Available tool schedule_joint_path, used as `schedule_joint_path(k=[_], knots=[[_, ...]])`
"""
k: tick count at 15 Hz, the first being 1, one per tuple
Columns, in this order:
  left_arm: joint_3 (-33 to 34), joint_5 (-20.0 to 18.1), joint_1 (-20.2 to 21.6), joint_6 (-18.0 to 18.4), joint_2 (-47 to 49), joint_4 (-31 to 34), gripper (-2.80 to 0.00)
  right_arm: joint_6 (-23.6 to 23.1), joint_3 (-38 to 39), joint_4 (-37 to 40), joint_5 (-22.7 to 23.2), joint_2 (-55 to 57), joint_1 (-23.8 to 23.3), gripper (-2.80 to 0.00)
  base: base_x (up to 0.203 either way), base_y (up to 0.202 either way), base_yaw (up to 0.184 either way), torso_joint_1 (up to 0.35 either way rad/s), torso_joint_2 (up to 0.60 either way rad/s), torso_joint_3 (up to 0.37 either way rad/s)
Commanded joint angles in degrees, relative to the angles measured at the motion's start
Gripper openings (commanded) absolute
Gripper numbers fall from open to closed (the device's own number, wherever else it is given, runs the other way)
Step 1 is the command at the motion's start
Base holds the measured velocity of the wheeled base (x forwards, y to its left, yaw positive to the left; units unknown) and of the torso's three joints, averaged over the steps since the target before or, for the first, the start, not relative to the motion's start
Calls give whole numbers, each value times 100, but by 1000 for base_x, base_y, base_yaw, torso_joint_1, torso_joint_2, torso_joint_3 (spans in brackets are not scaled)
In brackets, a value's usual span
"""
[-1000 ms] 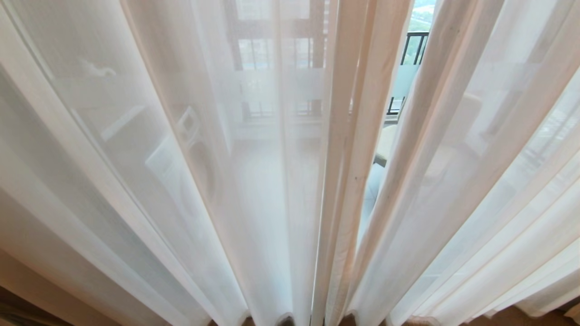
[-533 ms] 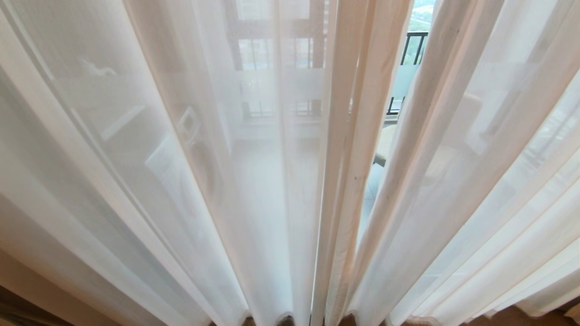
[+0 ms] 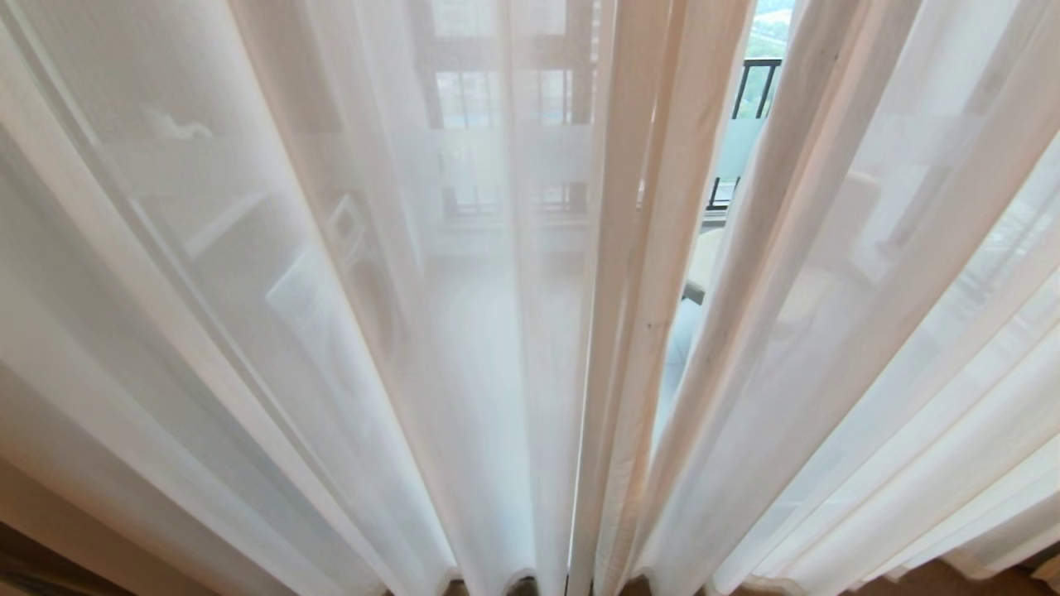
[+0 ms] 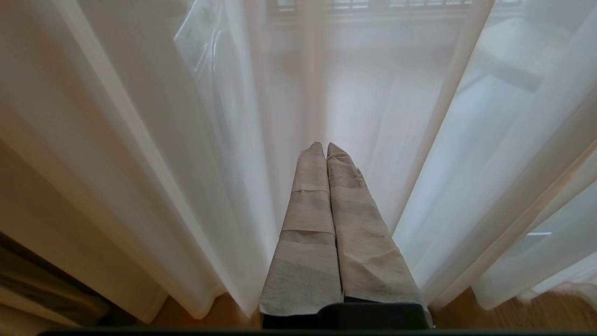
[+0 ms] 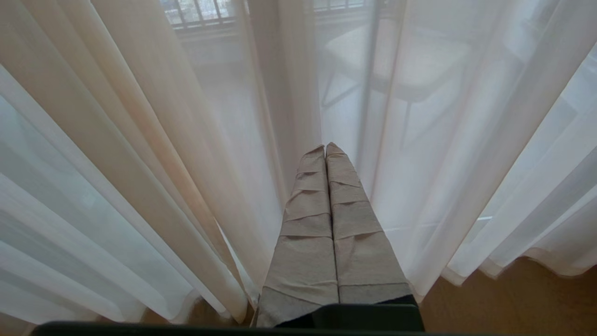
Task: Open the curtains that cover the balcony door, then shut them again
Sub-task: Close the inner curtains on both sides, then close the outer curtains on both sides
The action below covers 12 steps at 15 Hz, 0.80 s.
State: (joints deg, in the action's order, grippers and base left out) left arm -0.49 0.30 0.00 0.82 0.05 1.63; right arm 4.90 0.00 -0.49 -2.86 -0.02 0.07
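**Ann:** Curtains [image 3: 348, 331] hang drawn right across the head view, white sheer pleats reaching the floor, with one narrow slit right of centre showing the balcony door [image 3: 729, 157] glass and a dark railing [image 3: 758, 83] beyond.

**Ben:** And the arms?

**Ann:** Both low in front of the fabric. Left gripper [image 4: 325, 148] has its taped fingers pressed together, empty; right gripper [image 5: 325, 148] likewise, tips just short of the folds.

**Ben:** So opening hasn't started, I'd say.

**Ann:** Agreed. Next, fingers must part, pinch an edge at that slit, and sweep it sideways.
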Motion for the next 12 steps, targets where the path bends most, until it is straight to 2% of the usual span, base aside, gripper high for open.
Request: schedule_joint_path(k=[1, 12], knots=[[22, 5, 0, 6, -5, -119, -280, 2, 0, -4, -4, 9, 1, -280, 0, 0, 0, 0, 0, 0], [31, 5, 0, -3, -5, -163, -280, 2, 0, -4, -4, 2, 1, -280, 0, 0, 0, 0, 0, 0]])
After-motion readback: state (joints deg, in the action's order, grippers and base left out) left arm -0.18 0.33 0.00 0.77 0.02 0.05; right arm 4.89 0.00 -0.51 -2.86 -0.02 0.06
